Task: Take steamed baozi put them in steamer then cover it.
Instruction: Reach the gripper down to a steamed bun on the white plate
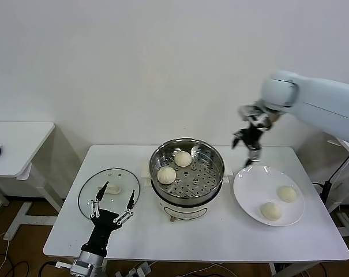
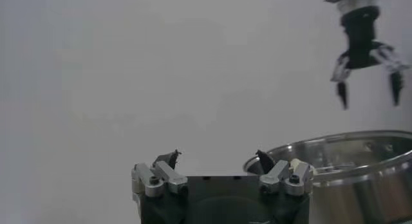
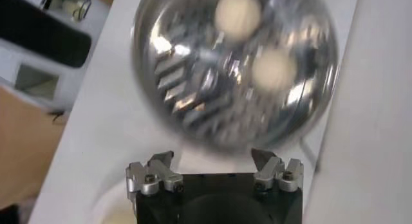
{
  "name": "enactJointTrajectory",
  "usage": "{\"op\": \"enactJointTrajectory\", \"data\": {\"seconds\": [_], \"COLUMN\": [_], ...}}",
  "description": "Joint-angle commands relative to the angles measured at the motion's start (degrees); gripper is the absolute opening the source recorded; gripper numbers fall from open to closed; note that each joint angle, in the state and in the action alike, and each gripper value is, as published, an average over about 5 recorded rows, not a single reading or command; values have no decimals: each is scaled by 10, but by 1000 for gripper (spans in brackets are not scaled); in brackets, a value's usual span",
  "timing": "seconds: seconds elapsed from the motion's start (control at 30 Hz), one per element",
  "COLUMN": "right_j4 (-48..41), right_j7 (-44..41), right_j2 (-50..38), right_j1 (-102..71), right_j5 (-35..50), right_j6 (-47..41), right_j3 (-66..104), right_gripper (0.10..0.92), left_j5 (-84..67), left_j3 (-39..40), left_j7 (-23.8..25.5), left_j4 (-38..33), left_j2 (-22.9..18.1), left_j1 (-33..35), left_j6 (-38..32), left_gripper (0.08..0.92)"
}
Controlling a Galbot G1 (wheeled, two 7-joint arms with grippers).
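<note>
Closest to the robot's body, the left hand [image 1: 112, 199] is held level well above the near edge of the white table [image 1: 220, 242], its fingers spread wide and gripping nothing. Just past it the round glass lid [image 1: 109, 190] lies flat on the table, its cream handle facing up. Beside the lid, toward the middle of the table, stands the steamer [image 1: 187, 170], a shiny steel basket on a cream-white pot base, uncovered. Two steamed baozi [image 1: 167, 175] sit inside on the perforated bottom, close together on the side nearer the lid. To the steamer's other side rests a flat white plate [image 1: 249, 187], holding two more buns [image 1: 271, 210] on its outer half, near each other and apart from the rim. Farther back and at about the same height, the right hand [image 1: 247, 147] hovers in the air above the gap between steamer and plate, its fingers pointing down, splayed fully and empty. From its wrist the basket shows below with both buns in it. A small side table [image 1: 15, 144] stands off to the left
</note>
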Motion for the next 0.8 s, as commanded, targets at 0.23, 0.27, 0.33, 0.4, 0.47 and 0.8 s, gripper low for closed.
{"op": "enactJointTrajectory", "data": {"seconds": [0.23,0.27,0.33,0.4,0.47,0.8], "right_j4": [-25,-28,-33,-40,-48,-78], "right_j7": [-2,1,9,19,27,45], "right_j2": [-126,-124,-118,-112,-106,-80], "right_j1": [-180,-196,-221,-243,-261,-323], "right_j5": [-115,-119,-128,-134,-137,-141], "right_j6": [38,38,37,36,35,34], "right_j3": [71,80,94,107,120,168], "right_gripper": [823,823,823,823,823,823], "left_j5": [1,1,1,1,2,2], "left_j3": [-3,-3,-4,-5,-6,-13], "left_j7": [0,0,0,0,0,0], "left_j4": [3,4,4,5,6,10], "left_j2": [-2,-2,-3,-4,-4,-4], "left_j1": [4,4,4,5,6,8], "left_j6": [-2,-2,-2,-2,-3,-5], "left_gripper": [823,823,823,823,823,823]}}
